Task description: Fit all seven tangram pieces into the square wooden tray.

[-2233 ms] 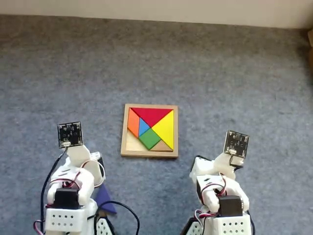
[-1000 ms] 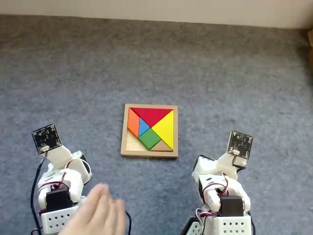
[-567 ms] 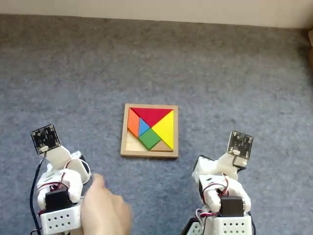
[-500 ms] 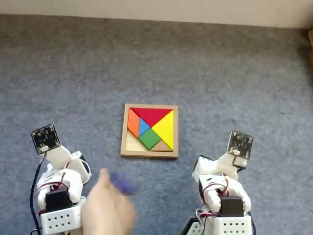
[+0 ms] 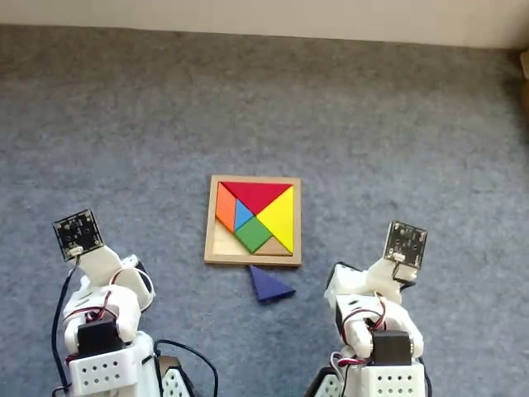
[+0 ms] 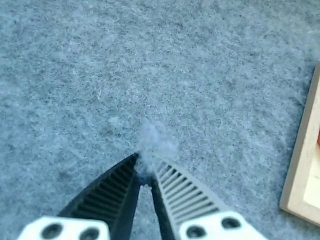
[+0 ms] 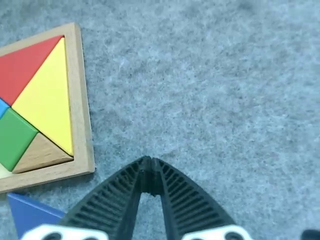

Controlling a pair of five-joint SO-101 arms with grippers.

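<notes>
The square wooden tray [image 5: 211, 248] lies mid-table holding red, yellow, orange, small blue, green and tan pieces; its near-left corner is bare wood. A dark blue triangle [image 5: 268, 284] lies on the carpet just in front of the tray's near edge, and its corner shows in the right wrist view [image 7: 27, 212]. My left gripper [image 6: 145, 167] is shut over bare carpet, left of the tray's edge [image 6: 300, 170]. My right gripper [image 7: 149, 167] is shut over carpet beside the tray's right rim [image 7: 82, 100]. Both arms sit folded back near their bases [image 5: 103, 285] [image 5: 372, 289].
Grey carpet covers the whole table. A pale wall strip [image 5: 264, 16] runs along the far edge. Open carpet lies on all sides of the tray.
A person's hand came in at the near left, took the dark blue triangle from beside the left arm, set it in front of the tray and withdrew. The left arm swung slightly left.
</notes>
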